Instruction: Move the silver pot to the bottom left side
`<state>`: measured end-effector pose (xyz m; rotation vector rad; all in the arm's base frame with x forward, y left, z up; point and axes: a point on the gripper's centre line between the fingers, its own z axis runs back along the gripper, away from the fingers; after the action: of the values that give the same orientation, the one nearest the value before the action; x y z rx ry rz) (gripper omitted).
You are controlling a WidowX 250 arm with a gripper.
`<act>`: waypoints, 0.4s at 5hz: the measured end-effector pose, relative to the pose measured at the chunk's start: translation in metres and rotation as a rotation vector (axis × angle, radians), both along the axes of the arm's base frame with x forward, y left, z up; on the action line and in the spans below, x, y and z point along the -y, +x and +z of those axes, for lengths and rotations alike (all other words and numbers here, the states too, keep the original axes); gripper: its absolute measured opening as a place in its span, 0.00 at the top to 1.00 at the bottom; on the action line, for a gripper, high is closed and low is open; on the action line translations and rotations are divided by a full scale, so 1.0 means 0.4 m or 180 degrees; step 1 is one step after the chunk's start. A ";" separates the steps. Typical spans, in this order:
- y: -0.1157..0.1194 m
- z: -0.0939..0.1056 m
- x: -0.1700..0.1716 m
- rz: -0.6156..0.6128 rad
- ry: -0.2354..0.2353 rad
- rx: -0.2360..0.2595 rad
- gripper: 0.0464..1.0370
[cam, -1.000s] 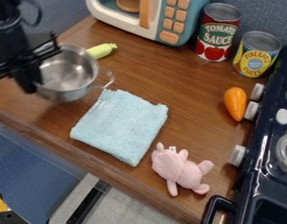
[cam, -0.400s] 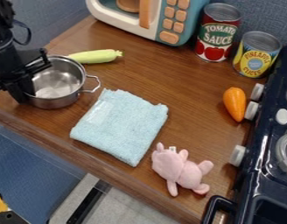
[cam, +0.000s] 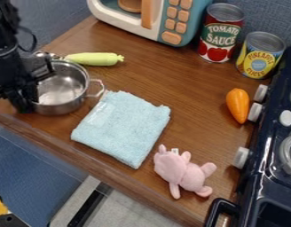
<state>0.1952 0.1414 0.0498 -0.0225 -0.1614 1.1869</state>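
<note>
The silver pot [cam: 64, 88] was at the left of the frame, above its middle line, upright with its open mouth facing up at the left part of the brown wooden desk [cam: 198, 111]. One wire handle [cam: 99, 87] pointed right, close to the top corner of the folded light-blue cloth [cam: 123, 126]; whether the two touched, I could not tell. The black gripper [cam: 28, 95] hung at the pot's left side, against the rim as the camera saw it — whether it was clamped on the metal or loose around it, I could not tell. The black arm [cam: 5, 53] came in from the upper left.

Just above the pot, a pale green toy vegetable [cam: 96, 58] lay on its side, its tapered end to the right. The cloth lay near the middle of the desk, and a pink plush toy [cam: 180, 172] lay just beyond its lower right side. An orange toy carrot [cam: 237, 105] was at the right, tip down, beside the white knobs of the dark stove [cam: 257, 190]. At the top stood a blue and white toy microwave [cam: 192, 22] — to its right a red can [cam: 221, 35], then a yellow can [cam: 260, 55].
</note>
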 end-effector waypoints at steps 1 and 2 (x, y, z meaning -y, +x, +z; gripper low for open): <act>0.002 0.007 -0.001 0.0098 -0.0020 0.0006 0.46; 0.014 0.046 -0.002 0.0115 0.0050 0.0048 0.16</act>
<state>0.2008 0.1423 0.0683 -0.0149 -0.1850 1.2217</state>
